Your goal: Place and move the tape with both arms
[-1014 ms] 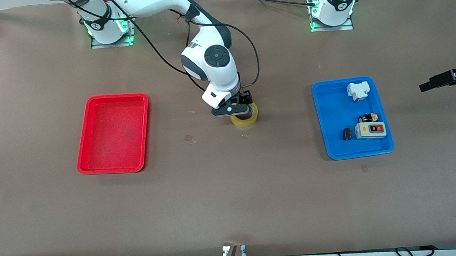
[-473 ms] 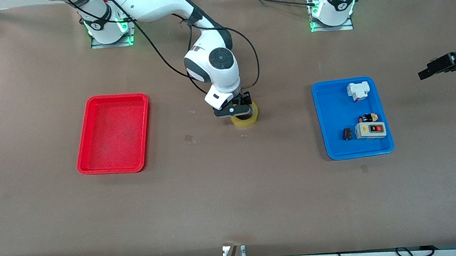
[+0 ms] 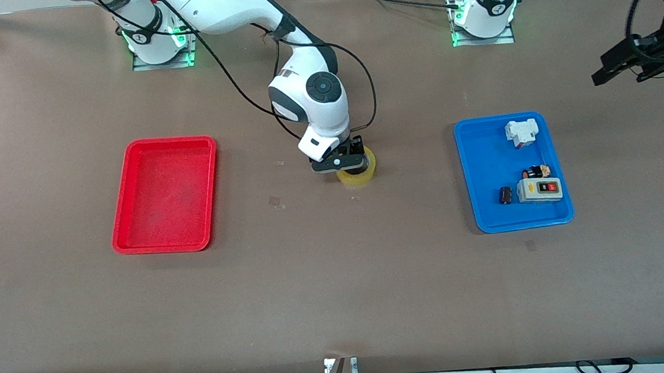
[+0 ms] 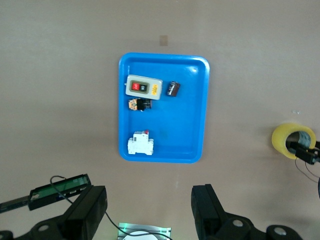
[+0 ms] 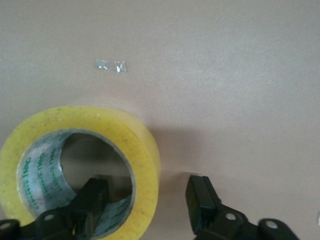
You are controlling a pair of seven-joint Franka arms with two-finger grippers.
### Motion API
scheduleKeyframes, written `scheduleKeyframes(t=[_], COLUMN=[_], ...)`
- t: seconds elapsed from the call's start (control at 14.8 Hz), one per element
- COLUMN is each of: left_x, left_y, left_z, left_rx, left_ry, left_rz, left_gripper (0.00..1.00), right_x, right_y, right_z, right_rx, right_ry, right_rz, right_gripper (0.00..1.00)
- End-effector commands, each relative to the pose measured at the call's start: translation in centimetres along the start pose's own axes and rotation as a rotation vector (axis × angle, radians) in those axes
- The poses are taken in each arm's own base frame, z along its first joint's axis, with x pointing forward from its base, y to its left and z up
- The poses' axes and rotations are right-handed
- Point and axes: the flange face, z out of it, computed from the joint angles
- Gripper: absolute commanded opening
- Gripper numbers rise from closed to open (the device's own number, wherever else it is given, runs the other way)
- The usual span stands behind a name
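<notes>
The tape (image 3: 360,175) is a yellow translucent roll lying flat on the brown table, midway between the two trays. My right gripper (image 3: 345,162) is down on it and open. In the right wrist view its jaws (image 5: 147,187) straddle the roll's wall (image 5: 145,150): one finger stands in the hole, the other outside, with a gap to the wall. My left gripper (image 3: 601,72) is open and empty, high in the air past the blue tray at the left arm's end of the table. Its wrist view (image 4: 149,195) looks down on the blue tray and the tape (image 4: 282,137).
A blue tray (image 3: 488,165) holds a grey switch box (image 3: 539,189), a white breaker (image 3: 520,132) and small dark parts; it also shows in the left wrist view (image 4: 195,110). A red tray (image 3: 165,193) stands toward the right arm's end. Small tape scraps lie on the table.
My left gripper has risen and swung away from the blue tray. My right gripper has shifted slightly at the tape. The tape has not moved.
</notes>
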Motion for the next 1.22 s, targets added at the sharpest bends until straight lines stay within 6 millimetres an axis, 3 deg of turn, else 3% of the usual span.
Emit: scheduleKeyframes(t=[0.0,0.14,0.27,0.54,0.68,0.81,1.01,1.15], left_x=[0.0,-0.4,-0.6,-0.8,-0.9,-0.8,0.9,1.9], left_y=[0.9,0.7,1.0,0.8,1.2,1.3,1.5,1.7], left_z=[1.2,2.0,2.4,2.6,2.3,2.3,2.1,1.8], left_rx=[-0.017,-0.024,-0.023,-0.017,-0.016,-0.037,-0.057,-0.051], left_ry=[0.033,0.093,0.083,0.03,0.031,0.037,0.066,0.075], left_rz=[0.051,0.101,0.131,0.122,0.128,0.127,0.121,0.121], left_gripper=[1.0,1.0,1.0,1.0,1.0,1.0,1.0,1.0], right_x=[0.6,0.5,0.6,1.3,2.9,4.7,6.5,7.5], right_y=[-0.3,-0.3,-0.3,-0.1,1.6,5.5,13.2,19.4], right_z=[-0.2,-0.3,-0.5,-4.0,-7.1,-10.8,-16.0,-17.7], right_rx=[0.004,0.003,0.005,0.0,-0.013,-0.051,-0.057,-0.071], right_ry=[0.024,0.025,0.027,0.037,0.042,0.026,0.049,0.049], right_rz=[0.011,0.008,0.008,0.024,0.062,0.106,0.167,0.174], right_gripper=[0.52,0.23,0.08,0.02,0.01,0.01,0.01,0.01])
